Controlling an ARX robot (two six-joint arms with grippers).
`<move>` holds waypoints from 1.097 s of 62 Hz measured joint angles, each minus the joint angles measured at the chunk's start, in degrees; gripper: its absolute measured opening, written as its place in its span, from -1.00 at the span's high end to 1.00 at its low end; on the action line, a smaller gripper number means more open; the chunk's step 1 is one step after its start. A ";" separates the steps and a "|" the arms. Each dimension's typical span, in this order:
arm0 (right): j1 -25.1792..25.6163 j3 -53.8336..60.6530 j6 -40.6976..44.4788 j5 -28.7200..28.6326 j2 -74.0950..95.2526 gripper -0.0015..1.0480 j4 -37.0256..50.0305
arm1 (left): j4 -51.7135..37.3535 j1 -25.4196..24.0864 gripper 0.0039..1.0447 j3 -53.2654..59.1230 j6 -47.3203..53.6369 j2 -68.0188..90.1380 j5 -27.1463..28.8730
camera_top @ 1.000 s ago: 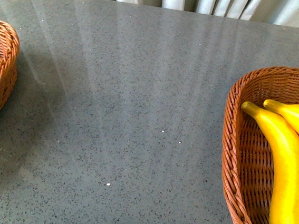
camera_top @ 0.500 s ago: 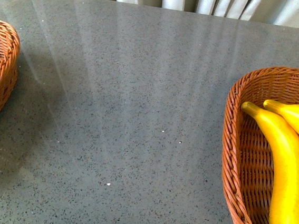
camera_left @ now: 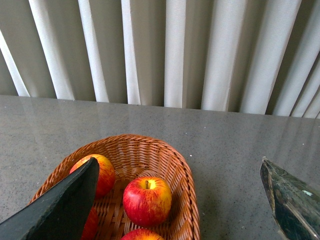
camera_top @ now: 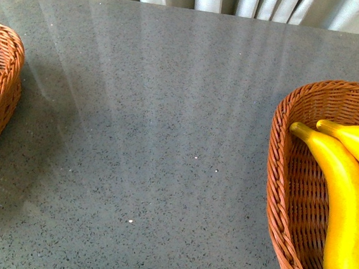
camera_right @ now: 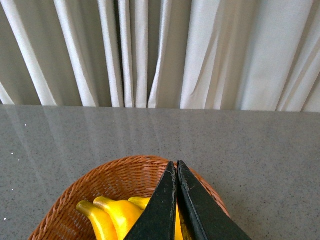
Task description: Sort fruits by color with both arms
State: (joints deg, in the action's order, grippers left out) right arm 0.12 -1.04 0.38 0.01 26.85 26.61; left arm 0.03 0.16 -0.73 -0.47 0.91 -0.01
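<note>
In the left wrist view my left gripper [camera_left: 179, 161] is open and empty above a wicker basket [camera_left: 175, 165]. The basket holds red apples streaked with yellow: one in the middle [camera_left: 147, 200], one [camera_left: 102, 172] partly behind my dark finger [camera_left: 60, 210], and one at the frame's edge [camera_left: 142, 235]. In the right wrist view my right gripper [camera_right: 176, 163] is shut with nothing in it, above another wicker basket [camera_right: 125, 175] holding yellow bananas [camera_right: 120, 212]. The front view shows those bananas [camera_top: 344, 207] in the right basket [camera_top: 281, 182]. Neither arm shows there.
The grey speckled table [camera_top: 153, 138] runs between the left basket [camera_top: 2, 92] and the right one. White curtains [camera_right: 160, 50] hang behind the table's far edge.
</note>
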 joint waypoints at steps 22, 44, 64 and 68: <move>0.00 0.00 0.02 0.00 -11.54 0.97 -11.26 | 0.00 0.00 -0.83 0.00 0.00 0.00 0.00; -0.02 0.00 0.02 -0.11 -22.40 0.97 -24.11 | 0.00 0.00 -0.83 0.00 0.00 0.00 0.02; -0.02 0.00 0.00 0.02 -26.47 0.97 -26.47 | 0.00 0.00 -0.83 0.00 0.02 0.00 0.02; -0.02 0.00 0.00 0.02 -26.47 0.97 -26.47 | 0.00 0.00 -0.83 0.00 0.00 0.00 0.00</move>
State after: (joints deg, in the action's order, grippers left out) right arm 0.10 -1.04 0.38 0.03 0.38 0.14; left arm 0.03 0.16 -0.73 -0.47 0.91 -0.01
